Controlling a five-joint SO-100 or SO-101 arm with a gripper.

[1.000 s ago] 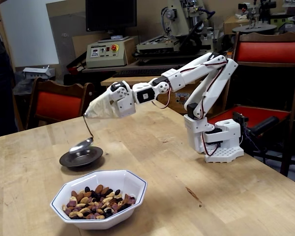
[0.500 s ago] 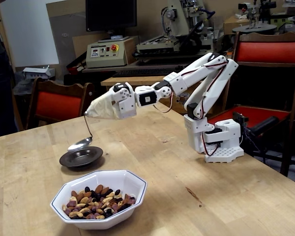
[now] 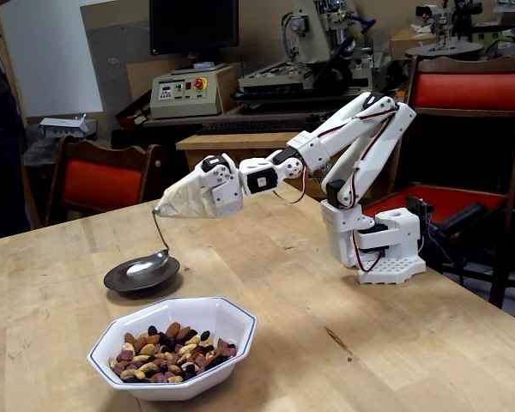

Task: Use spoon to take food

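Note:
A white arm reaches left across the wooden table. Its gripper (image 3: pixel 161 210) is wrapped in pale tape and shut on the thin handle of a shiny metal spoon (image 3: pixel 151 260). The spoon hangs down from the gripper tip, its oval bowl resting in the dark round saucer (image 3: pixel 141 275); I see nothing in the spoon's bowl. The food (image 3: pixel 172 352), mixed nuts and dried fruit, fills a white octagonal bowl (image 3: pixel 232 322) with a dark rim, nearer the table's front edge and just below the saucer in the fixed view.
The arm's base (image 3: pixel 382 249) stands on the table at the right. Red-cushioned chairs (image 3: pixel 99 180) sit behind the table on the left and right. Machines and a monitor fill the background.
The gripper has dropped and shifted slightly right, lowering the spoon so its bowl now lies in the saucer instead of hovering at the saucer's rim.

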